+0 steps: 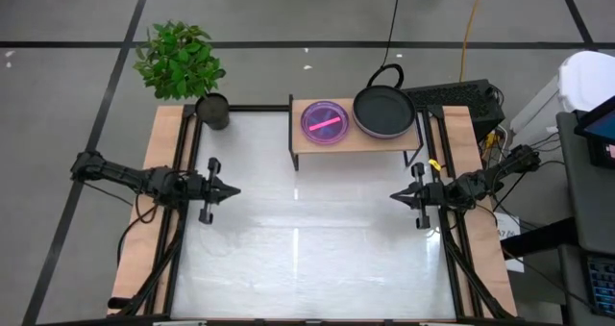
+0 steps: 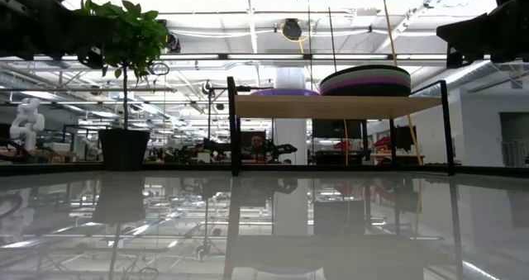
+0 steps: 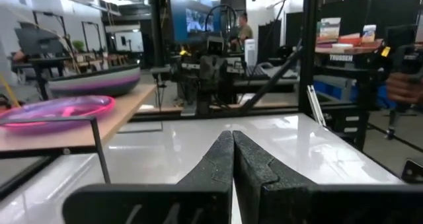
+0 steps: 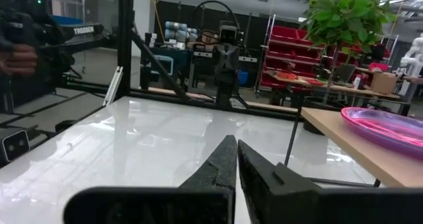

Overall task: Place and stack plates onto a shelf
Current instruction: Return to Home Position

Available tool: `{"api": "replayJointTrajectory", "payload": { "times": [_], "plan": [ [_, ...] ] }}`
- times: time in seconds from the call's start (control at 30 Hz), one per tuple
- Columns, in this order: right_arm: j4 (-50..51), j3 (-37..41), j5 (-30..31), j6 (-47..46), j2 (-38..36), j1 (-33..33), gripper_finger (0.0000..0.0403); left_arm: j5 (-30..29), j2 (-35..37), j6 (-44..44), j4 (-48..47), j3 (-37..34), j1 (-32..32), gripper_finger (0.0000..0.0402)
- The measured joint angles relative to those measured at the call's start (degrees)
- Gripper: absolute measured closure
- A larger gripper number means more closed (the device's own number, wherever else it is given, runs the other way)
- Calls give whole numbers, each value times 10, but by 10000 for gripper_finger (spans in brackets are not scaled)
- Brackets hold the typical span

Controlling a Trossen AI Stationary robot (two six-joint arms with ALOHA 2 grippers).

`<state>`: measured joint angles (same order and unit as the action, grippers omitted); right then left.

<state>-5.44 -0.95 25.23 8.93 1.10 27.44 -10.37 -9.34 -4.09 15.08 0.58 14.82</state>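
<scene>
A glossy white table [image 1: 307,259] with wooden side strips lies under me, and a busy workshop room shows beyond its far edge. At that far edge stands one low rectangular shelf [image 1: 360,145] with a light wood top and thin black metal legs. Every round shallow plastic plate I can see sits on it, in two stacks.

The left stack [image 1: 324,122] is low and topped by a translucent pink-purple plate. Whatever lies beneath that plate is hidden from above and hard to make out from table height. The right stack [image 1: 384,112] is taller and topped by a dark plate. The low view shows its edge in bands of dark, sage green, purple and dark again, but I cannot count its plates for certain. The two stacks lie side by side.

Near the shelf's left end stands one small dark plant pot [image 1: 213,110] holding a leafy green plant [image 1: 180,59].

My left gripper [image 1: 235,193] hovers over the table's left side and my right gripper [image 1: 392,197] over its right. Both are apart from the shelf, tips facing each other. Each has its two fingers pressed together, holding nothing.
</scene>
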Motion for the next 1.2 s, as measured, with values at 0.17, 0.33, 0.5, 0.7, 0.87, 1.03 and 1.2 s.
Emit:
{"api": "replayJointTrajectory", "payload": {
  "times": [0.17, 0.33, 0.5, 0.7, 0.87, 1.03, 1.2],
  "plan": [
    [1, 0, 0, 9, 0, 0, 403, 0, 0, -27, -4, 0, -14, 401],
    [1, 0, 0, 9, 0, -1, 403, 32, 0, -40, 18, 0, -41, 401],
    [1, 0, -1, 8, 0, -3, 403, 81, 0, 17, 4, 0, -60, 401],
    [3, 1, -30, 1, 0, -4, 403, 93, -2, 30, -4, 0, -60, 401],
    [7, 1, -30, -7, 0, -4, 403, 102, -12, 41, -7, 0, -54, 401],
    [10, 1, -28, -7, 0, -4, 403, 101, -15, 42, -8, 0, -54, 401],
    [12, 1, -28, -7, 0, -4, 403, 99, -9, 31, -17, 0, -54, 401]
  ]
}}
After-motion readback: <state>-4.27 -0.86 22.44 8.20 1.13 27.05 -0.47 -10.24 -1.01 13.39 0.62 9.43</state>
